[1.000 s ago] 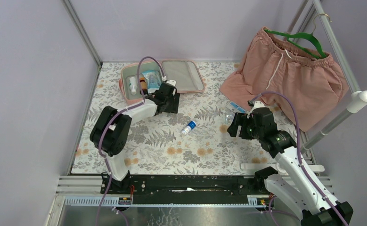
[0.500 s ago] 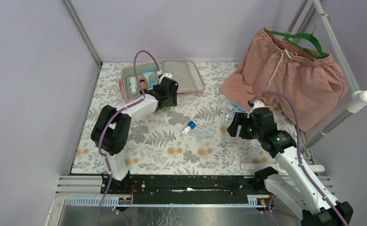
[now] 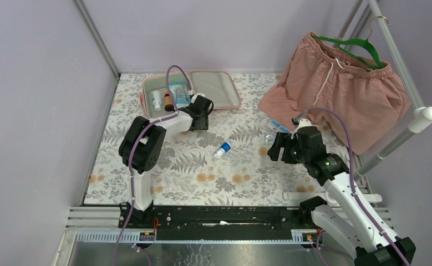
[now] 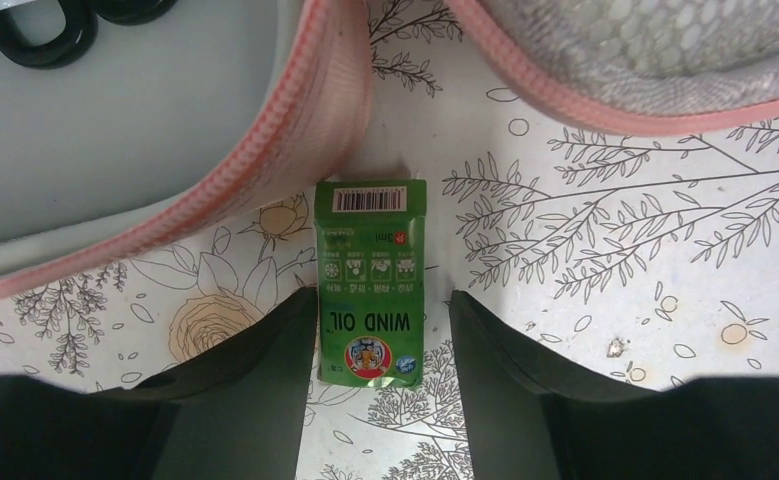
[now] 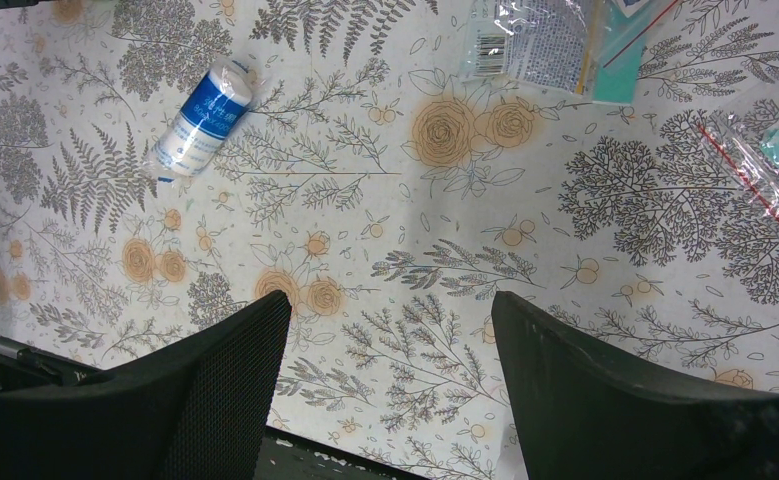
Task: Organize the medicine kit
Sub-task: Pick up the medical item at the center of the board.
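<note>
Medicine kit (image 3: 216,88), a pink zip case, lies open at the far left of the flowered table (image 3: 247,183), with small bottles (image 3: 156,100) and a blue packet (image 3: 179,94) in its left half. Over the last second the left arm (image 3: 147,141) has shifted a little, and the left claw (image 4: 381,320) now hangs low over a green sachet (image 4: 370,250) marked "WIND OIL". The sachet lies flat on the table just beside the case's pink zip. The claw's fingers are apart, one on each side of the sachet's lower half. They have narrowed a little but do not yet pinch it, so the sachet looks like the next item bound for the case. The right claw (image 5: 390,320) has not moved: its fingers are wide apart, holding nothing, above bare cloth. A blue-and-white bottle (image 5: 203,118) and clear plastic packets (image 5: 540,40) lie nearby. From overhead, the left claw hides the sachet. The packets are cut off at the picture's top edge, and their contents are unclear. Black loops (image 4: 45,25) inside the case are cropped and cannot be identified.
</note>
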Motion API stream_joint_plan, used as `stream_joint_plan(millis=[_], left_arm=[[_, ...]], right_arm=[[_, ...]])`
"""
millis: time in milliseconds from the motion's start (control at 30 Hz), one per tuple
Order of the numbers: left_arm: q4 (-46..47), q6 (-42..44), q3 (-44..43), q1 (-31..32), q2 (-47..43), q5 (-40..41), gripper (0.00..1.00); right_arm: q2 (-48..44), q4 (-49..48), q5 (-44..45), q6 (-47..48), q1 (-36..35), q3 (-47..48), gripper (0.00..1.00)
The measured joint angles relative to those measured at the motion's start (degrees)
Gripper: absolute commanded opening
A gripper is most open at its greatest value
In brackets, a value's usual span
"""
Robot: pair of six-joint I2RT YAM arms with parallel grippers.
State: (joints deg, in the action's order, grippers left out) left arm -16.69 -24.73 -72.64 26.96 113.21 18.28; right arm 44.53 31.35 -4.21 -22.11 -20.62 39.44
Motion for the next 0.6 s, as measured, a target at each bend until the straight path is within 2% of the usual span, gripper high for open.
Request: stream_joint_plan(millis=[267, 600], left_arm=[[0.26, -0.39, -0.39, 0.0, 0.48, -0.02, 0.44], [0.26, -0.31, -0.35, 0.0, 0.35, 0.0, 0.41]], right_arm=[[0.26, -0.02, 0.02, 0.0, 0.0, 0.0, 0.82], [0.35, -0.02, 0.02, 0.0, 0.0, 0.0, 0.82]])
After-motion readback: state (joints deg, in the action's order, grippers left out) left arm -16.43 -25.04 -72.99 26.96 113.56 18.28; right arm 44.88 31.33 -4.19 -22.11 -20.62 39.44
